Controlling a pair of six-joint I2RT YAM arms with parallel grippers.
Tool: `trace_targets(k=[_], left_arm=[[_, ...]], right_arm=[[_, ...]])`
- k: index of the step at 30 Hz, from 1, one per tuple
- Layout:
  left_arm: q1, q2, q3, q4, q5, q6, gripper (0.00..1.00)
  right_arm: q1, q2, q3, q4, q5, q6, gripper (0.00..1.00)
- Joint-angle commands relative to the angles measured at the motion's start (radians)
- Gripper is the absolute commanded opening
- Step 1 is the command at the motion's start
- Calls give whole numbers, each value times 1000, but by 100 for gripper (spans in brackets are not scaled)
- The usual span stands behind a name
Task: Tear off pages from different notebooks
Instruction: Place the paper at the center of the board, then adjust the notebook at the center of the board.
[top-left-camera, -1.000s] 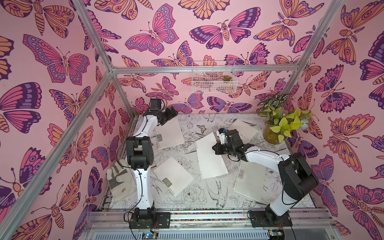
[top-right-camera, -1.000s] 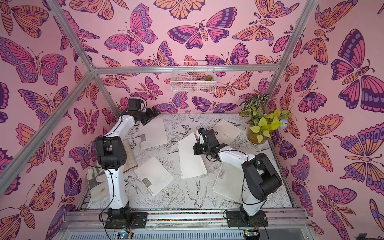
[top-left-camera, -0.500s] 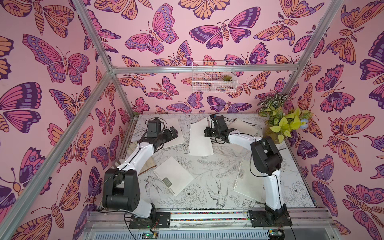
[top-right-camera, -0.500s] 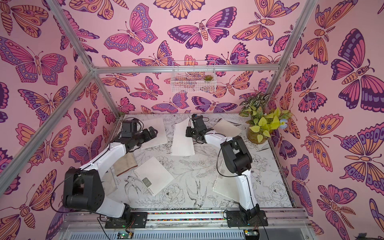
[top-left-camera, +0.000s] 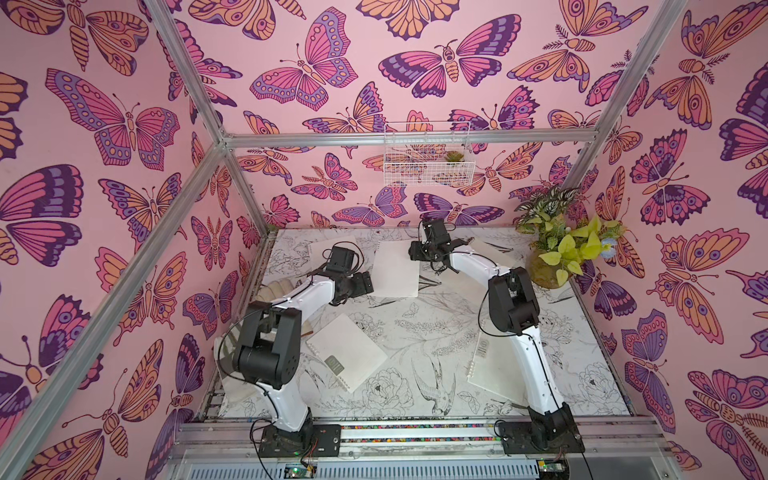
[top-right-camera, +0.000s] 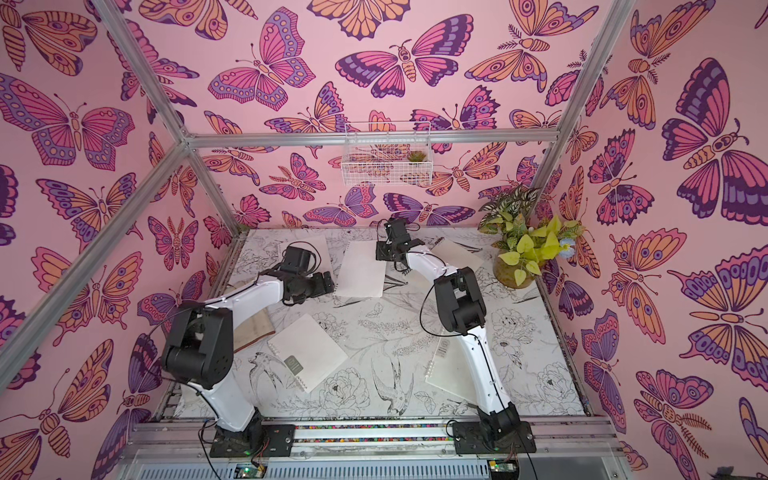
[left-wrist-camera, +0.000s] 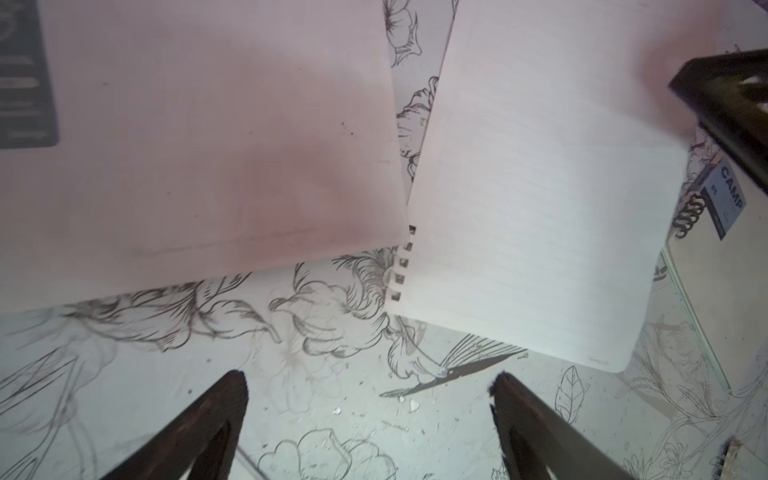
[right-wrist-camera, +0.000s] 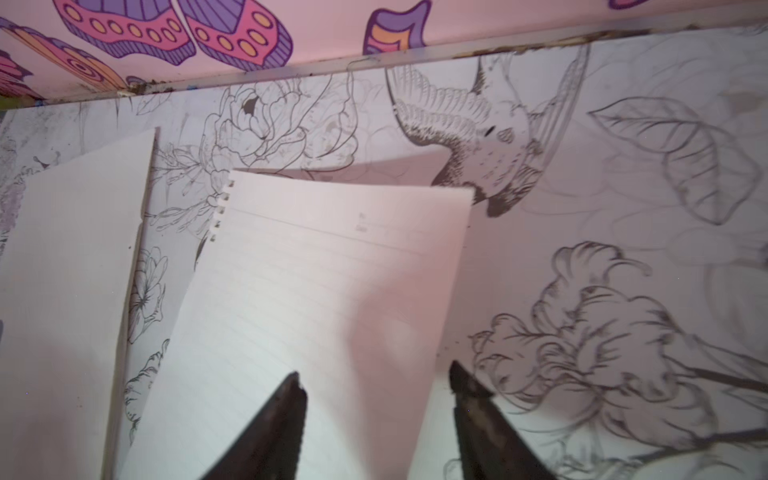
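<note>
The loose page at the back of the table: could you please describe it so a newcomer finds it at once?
Find the white wire basket on the back wall; the loose page lies on the table below it. Unlike the notebooks on either side, it is a single thin lined sheet with punched holes along one edge, no rings and no label.

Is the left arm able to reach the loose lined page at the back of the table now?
Probably yes. The left gripper is open, just short of the loose page, with only bare table between. The right gripper is over its opposite edge.
</note>
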Motion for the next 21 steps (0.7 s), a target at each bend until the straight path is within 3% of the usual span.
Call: trace_targets(k=[1, 2, 3, 13, 21], left_arm=[[10, 90, 66, -47, -31, 13, 94], [14, 116, 89, -49, -38, 11, 95], [22, 143, 112, -52, -36, 9, 95], [129, 265, 208, -86, -28, -13, 94], [186, 257, 225, -111, -31, -4, 94]], right_arm=[[-17, -86, 6, -122, 17, -64, 80], [-17, -120, -22, -133, 20, -78, 95], [-17, -153, -59, -137, 18, -87, 99], [39, -560, -697, 120, -119, -70, 99], [134, -734, -975, 246, -171, -71, 99]])
